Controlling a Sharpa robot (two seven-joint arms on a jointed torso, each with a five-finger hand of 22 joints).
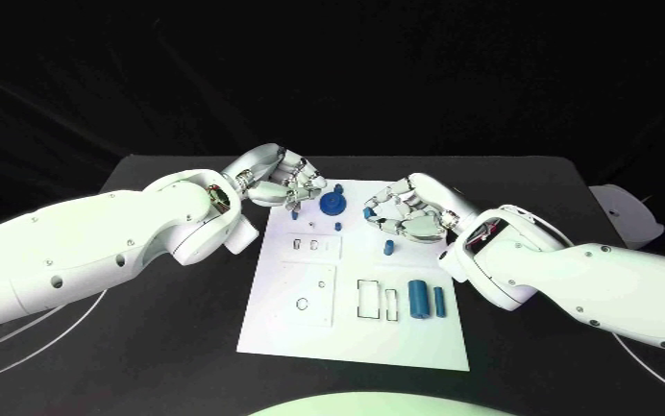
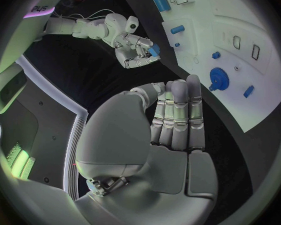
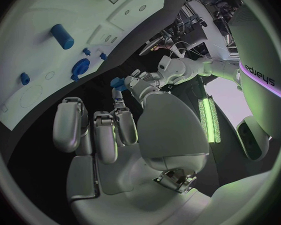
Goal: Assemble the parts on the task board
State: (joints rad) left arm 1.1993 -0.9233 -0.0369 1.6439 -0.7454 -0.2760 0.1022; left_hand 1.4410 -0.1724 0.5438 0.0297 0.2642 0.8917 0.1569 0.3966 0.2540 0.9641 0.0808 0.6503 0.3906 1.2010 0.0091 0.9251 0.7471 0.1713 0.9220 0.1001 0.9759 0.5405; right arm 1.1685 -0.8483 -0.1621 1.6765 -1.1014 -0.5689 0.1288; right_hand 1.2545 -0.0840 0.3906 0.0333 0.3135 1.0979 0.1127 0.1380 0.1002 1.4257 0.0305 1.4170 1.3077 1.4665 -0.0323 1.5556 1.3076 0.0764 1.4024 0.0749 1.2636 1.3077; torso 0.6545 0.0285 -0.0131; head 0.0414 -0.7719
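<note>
The white task board (image 1: 284,330) lies mid-table. My left hand (image 1: 278,183) hovers at its far left corner, fingers pressed together (image 2: 175,117). In the right wrist view my right hand pinches a small blue part (image 3: 117,82) at its fingertips. My right hand (image 1: 409,212) hangs over the board's far right part with its fingers curled (image 3: 103,135). In the left wrist view the right hand (image 2: 135,49) grips the same small blue part (image 2: 154,51). A blue gear (image 1: 332,203) stands on the board between the hands.
On the board lie a short blue peg (image 1: 389,246), a thick blue cylinder (image 1: 419,299) and a thin one (image 1: 439,301) beside a rectangular recess (image 1: 372,299). A round hole (image 1: 303,305) sits nearer me. A pale object (image 1: 624,209) lies at the table's right edge.
</note>
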